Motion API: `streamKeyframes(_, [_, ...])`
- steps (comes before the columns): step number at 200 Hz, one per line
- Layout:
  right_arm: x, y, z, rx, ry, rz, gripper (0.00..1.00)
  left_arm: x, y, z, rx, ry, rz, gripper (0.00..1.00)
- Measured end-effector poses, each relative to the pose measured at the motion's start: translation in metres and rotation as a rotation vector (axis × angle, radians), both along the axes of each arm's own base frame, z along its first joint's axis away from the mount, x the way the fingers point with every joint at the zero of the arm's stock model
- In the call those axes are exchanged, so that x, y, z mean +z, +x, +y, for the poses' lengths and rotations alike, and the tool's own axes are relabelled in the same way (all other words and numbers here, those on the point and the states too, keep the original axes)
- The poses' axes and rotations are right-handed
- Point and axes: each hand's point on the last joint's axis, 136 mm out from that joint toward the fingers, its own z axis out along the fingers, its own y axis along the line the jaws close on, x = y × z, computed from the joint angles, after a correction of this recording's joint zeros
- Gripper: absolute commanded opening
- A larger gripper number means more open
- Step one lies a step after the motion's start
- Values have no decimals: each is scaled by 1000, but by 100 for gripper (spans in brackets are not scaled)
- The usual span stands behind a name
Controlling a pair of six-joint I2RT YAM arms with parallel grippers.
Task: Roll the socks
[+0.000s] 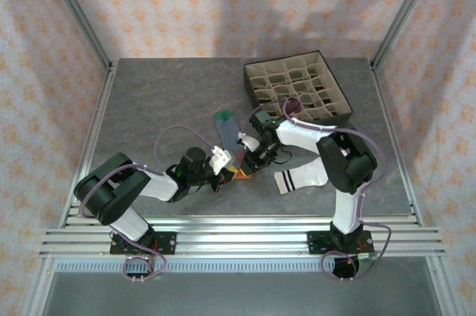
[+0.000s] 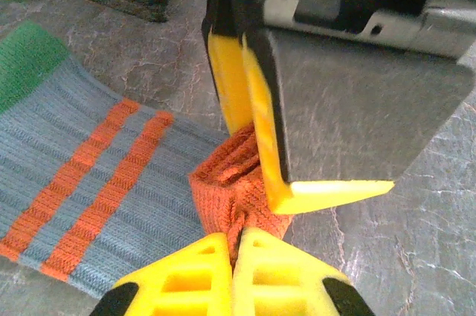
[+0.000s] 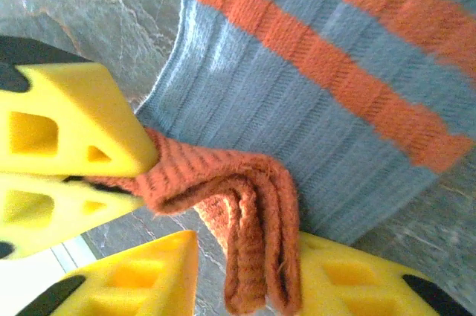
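over a grey table (image 1: 171, 100), wide bare stone at the far left and far middle. reaches with the left arm (image 1: 126, 189) from the near-left base, folded low, forearm lying rightward to the middle. reaches with the right arm (image 1: 346, 167) from the near-right base, elbow raised high, forearm sloping left and down to the same spot. at the far right, a dark box (image 1: 337, 84) of beige compartments, near-left corner close behind the right wrist; little room there, plenty on the left. just left of the right arm, white sock (image 1: 301, 176) with black stripes, flat, apart from the rest. in the middle, grey-blue sock (image 1: 225, 129) stretched far to near, green toe far, orange end (image 2: 230, 175) near, beneath both wrists. clamps the left gripper (image 2: 232, 249) tight on the bunched orange end, fabric pinched between yellow fingertips. holds the right gripper (image 3: 245, 286) parted astride the folded edge, released, a sliver of table beside one finger.
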Motion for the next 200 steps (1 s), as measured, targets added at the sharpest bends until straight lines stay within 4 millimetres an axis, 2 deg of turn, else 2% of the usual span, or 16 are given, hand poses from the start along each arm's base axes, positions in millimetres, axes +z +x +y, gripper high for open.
streamKeyframes(47, [31,22,-12,-116,65,-110,40,-4,4,5,78,-21,83,0])
streamKeyframes(69, [39,35,-16,-160,77,-149,38,-10,5,10,126,-16,133,0])
streamKeyframes(98, [37,39,-14,-181,83,-159,38,-15,12,14,188,-7,187,0])
streamKeyframes(134, [30,32,-9,-182,73,-151,39,-19,25,29,297,-40,253,0])
streamKeyframes(200, [13,25,7,-165,58,-127,37,-21,27,30,332,-60,297,0])
